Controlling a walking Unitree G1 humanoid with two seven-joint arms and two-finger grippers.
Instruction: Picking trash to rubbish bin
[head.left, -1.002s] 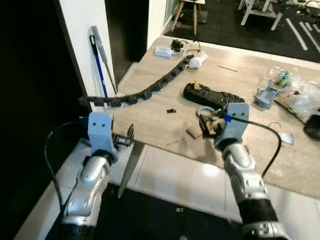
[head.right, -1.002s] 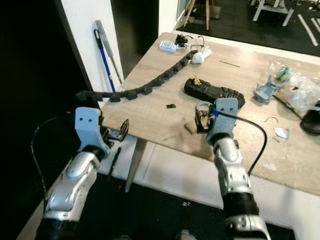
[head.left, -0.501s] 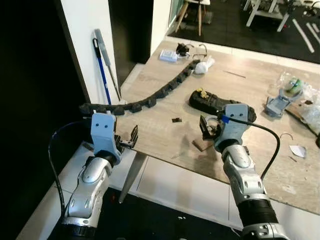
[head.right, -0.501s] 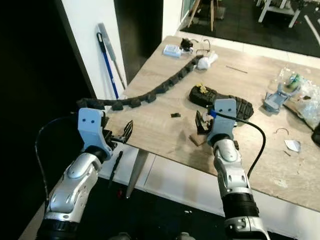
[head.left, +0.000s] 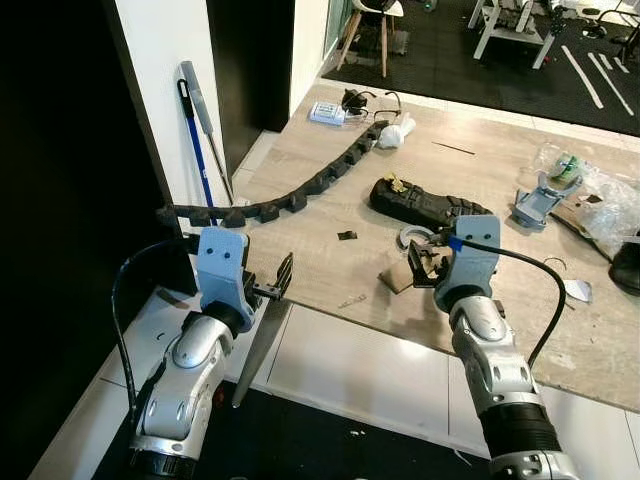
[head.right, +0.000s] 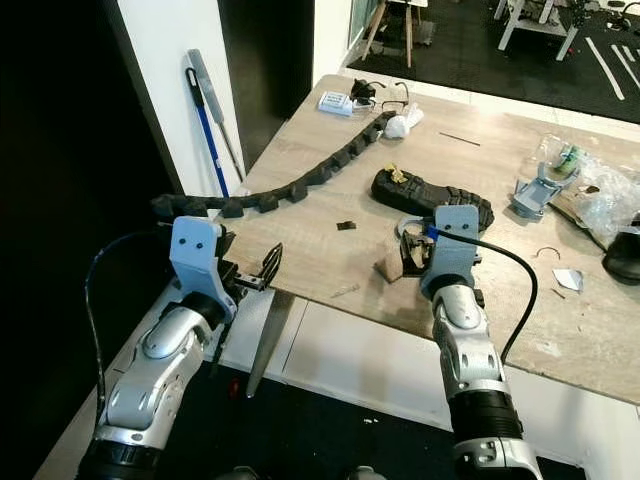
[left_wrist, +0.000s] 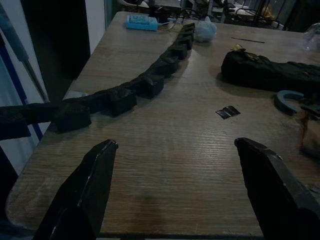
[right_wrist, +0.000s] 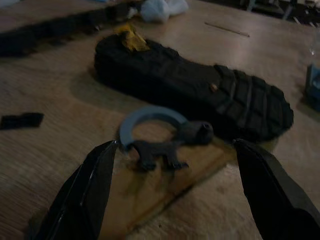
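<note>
On the wooden table (head.left: 320, 250), the right gripper (right_wrist: 172, 165) hovers with fingers spread wide, a brown cardboard scrap (right_wrist: 165, 177) and grey ring piece (right_wrist: 150, 125) lying between them, the black shoe sole (right_wrist: 195, 87) at twelve o'clock beyond, while the left gripper (left_wrist: 175, 165) gapes too.

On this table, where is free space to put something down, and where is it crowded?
Bare wood lies between the black cable chain and the black shoe sole, broken by one small black scrap. The near edge by the left gripper is free. It is crowded around the plastic bags.
</note>
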